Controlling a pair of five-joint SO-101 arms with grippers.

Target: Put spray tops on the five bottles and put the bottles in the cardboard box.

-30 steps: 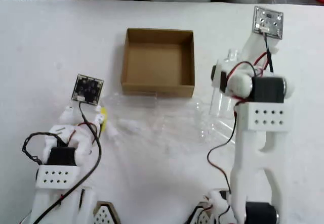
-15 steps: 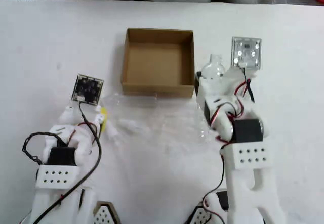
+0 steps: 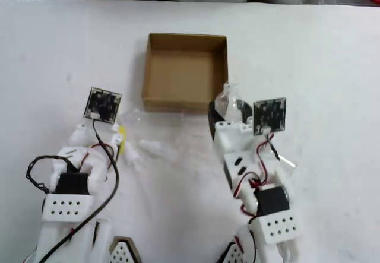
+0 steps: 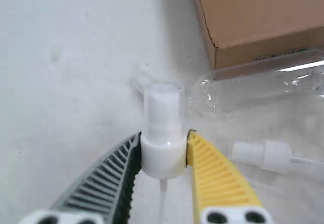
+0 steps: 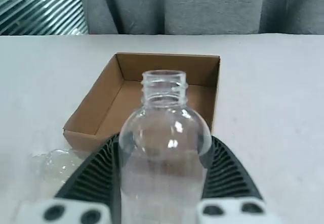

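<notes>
My left gripper (image 4: 163,139) is shut on a white spray top (image 4: 162,133), held just above the table; from above, the left gripper (image 3: 117,137) is left of the box's front. My right gripper (image 5: 164,144) is shut on a clear, uncapped bottle (image 5: 164,128), held upright. The high view has that bottle (image 3: 228,98) and the right gripper (image 3: 228,119) at the front right corner of the open cardboard box (image 3: 185,104). The box (image 5: 167,64) is empty inside. A clear bottle (image 4: 258,85) lies on the table against the box's wall (image 4: 253,11).
A loose spray top (image 4: 263,155) lies beside my left gripper, and the loose top (image 3: 148,148) is between the arms from above. Another clear bottle (image 5: 50,166) lies in front of the box. White table stretches on all sides.
The right arm has swung left and drawn back with the bottle, from the box's right side to its front right corner. The left arm has stayed still.
</notes>
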